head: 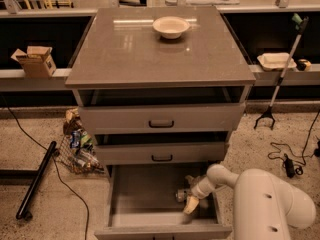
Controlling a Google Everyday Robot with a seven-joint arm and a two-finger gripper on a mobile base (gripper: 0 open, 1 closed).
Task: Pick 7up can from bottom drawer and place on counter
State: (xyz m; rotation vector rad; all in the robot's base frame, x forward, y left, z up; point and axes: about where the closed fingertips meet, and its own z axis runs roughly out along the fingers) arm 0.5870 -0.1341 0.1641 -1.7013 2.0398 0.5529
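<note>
The 7up can (180,195) lies on its side on the floor of the open bottom drawer (142,194), toward its right side. My gripper (190,193) reaches down into the drawer from the right. It is open, with one finger on each side of the can's right end. The lower, cream-coloured finger (191,204) shows plainly; the upper one is dim in the shadow. The counter (150,49) is the glossy gray-brown top of the cabinet, above the drawers.
A cream bowl (171,26) stands at the back of the counter. Two shut drawer fronts (161,119) hang over the open drawer. A bag of litter (77,146) and a black pole (35,179) lie on the floor at left. A grabber stick (282,74) leans at right.
</note>
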